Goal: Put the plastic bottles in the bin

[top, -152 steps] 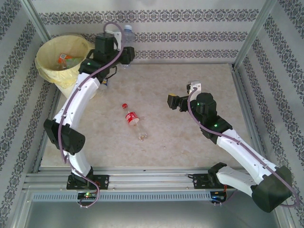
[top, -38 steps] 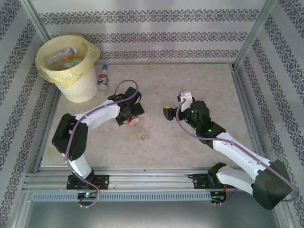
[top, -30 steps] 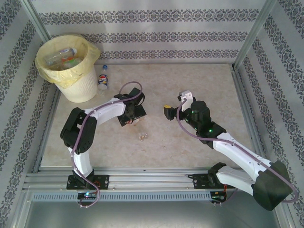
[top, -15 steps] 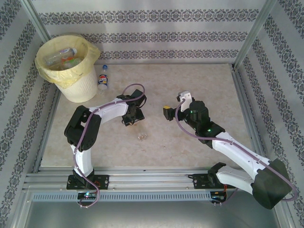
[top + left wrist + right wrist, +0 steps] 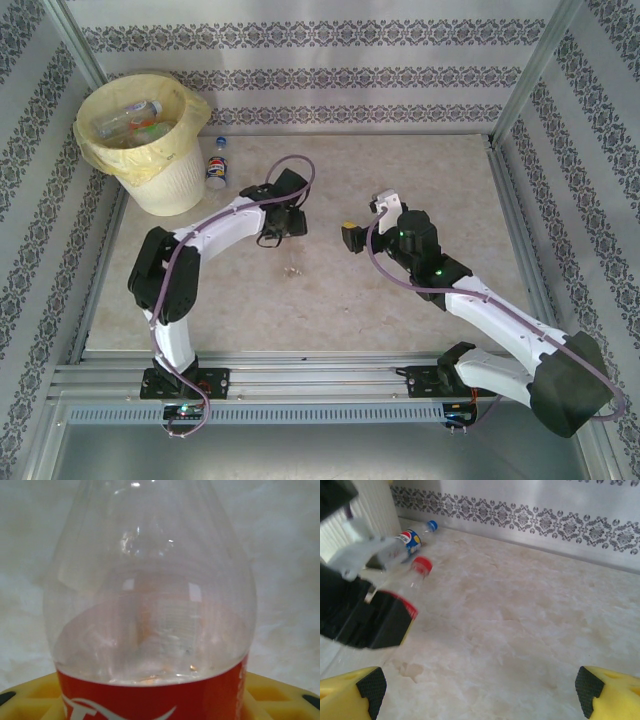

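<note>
Our left gripper (image 5: 281, 224) is clamped on the clear red-labelled plastic bottle (image 5: 150, 605), right gripper (image 5: 480, 685) wide open; next we carry it over the round white ribbed bin (image 5: 168, 188).

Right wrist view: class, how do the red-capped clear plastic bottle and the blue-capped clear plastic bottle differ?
The red-capped clear plastic bottle has a red label; the blue-capped clear plastic bottle has a blue one. The red-capped bottle is gripped by the left gripper; the blue-capped one rests free on the table by the white ribbed bin. Both are clear.

Lab enclosure, aluminium frame (image 5: 537, 70), patterned walls (image 5: 330, 78)
</note>
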Robot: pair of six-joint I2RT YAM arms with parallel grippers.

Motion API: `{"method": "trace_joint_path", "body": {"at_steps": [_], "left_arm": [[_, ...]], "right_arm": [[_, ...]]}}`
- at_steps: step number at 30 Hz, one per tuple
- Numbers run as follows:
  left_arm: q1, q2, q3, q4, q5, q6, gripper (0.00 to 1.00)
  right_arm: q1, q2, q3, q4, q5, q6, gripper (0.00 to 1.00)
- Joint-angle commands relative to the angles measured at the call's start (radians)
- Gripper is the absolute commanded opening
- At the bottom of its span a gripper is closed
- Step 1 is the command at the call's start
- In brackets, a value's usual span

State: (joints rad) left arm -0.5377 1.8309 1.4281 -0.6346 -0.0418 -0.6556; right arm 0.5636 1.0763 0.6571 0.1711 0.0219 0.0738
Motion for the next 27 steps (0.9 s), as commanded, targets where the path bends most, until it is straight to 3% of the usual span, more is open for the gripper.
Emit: {"method": "trace_joint_path", "body": {"at_steps": [1, 13, 27], "left_arm": [[0.021, -0.082, 0.015, 0.076, -0.048, 0.089, 0.55], [0.136, -0.245, -0.026, 0.288, -0.091, 0.134, 0.55], [0.329, -0.339, 0.061, 0.367, -0.121, 0.201, 0.55]], "right_arm": [[0.014, 0.004, 0.032, 0.045, -0.038, -0.02, 0.98], [0.051, 0.055, 0.113, 0.053, -0.201, -0.074, 0.98], [0.112, 0.163, 0.261, 0.0, -0.232, -0.117, 0.98]]}}
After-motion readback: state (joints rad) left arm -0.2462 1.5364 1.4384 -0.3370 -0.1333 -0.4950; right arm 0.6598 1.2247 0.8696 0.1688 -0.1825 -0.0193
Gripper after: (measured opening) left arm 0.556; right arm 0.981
